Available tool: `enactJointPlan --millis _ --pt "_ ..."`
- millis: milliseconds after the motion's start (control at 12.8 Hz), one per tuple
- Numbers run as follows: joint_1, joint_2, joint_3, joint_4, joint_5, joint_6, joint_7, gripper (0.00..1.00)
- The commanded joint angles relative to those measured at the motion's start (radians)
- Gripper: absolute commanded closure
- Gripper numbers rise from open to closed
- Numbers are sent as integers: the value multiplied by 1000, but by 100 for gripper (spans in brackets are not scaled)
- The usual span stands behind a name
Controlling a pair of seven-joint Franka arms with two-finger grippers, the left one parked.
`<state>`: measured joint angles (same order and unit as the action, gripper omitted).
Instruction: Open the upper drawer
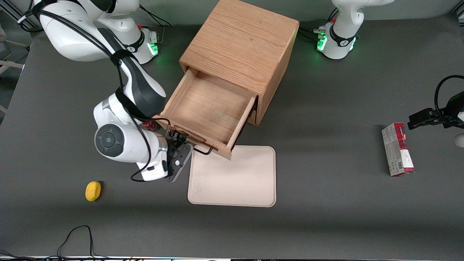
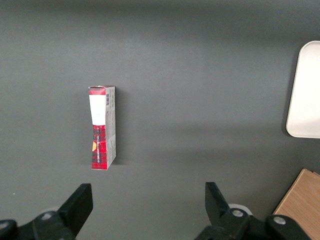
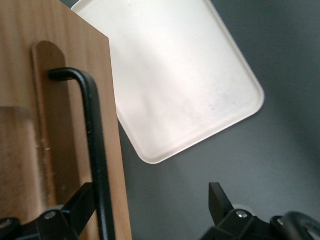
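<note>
The upper drawer (image 1: 210,108) of the oak cabinet (image 1: 243,40) stands pulled far out, its bare wooden inside showing. Its long black wire handle (image 1: 203,150) runs along the drawer front (image 3: 55,150), and it also shows in the right wrist view (image 3: 92,135). My right gripper (image 1: 178,139) is at the drawer front, at the handle's end toward the working arm. In the right wrist view the gripper (image 3: 148,202) is open: one finger (image 3: 80,202) lies against the drawer front beside the handle bar, the other finger (image 3: 218,200) is over the table. It grips nothing.
A beige tray (image 1: 235,181) lies flat on the table in front of the drawer, partly under its front edge. A yellow object (image 1: 93,190) lies nearer the front camera than my arm. A red box (image 1: 398,149) lies toward the parked arm's end. A small red object (image 1: 148,125) peeks out beside my wrist.
</note>
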<state>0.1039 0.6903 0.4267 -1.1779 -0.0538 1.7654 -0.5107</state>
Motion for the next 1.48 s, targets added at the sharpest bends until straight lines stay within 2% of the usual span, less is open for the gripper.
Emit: enactJointPlan --millis 0,156,234,312,390,545,623,779,935,1091,1247,1403 --pt "14 -11 -31 56 -24 -15 -8 0" --pt "13 -64 -65 99 -52 -21 -9 0" --pt "11 -90 -98 106 -46 -21 -28 0" --pt "-9 -104 -127 109 -11 -2 -50 0" --pt "-18 -135 -152 107 59 -9 -61 0" --pt "-12 -259 -343 8 184 -99 -5 0" --pt "-15 -323 -379 -81 216 -115 76 0" --pt "-17 -458 -419 -249 212 -112 249 0" --pt "-21 -626 -422 -461 177 -83 435 0" --pt "-32 -846 -422 -717 149 8 486 0" --pt "-40 -940 -422 -764 103 -53 512 0" --pt "-62 -943 -424 -737 77 -133 514 0"
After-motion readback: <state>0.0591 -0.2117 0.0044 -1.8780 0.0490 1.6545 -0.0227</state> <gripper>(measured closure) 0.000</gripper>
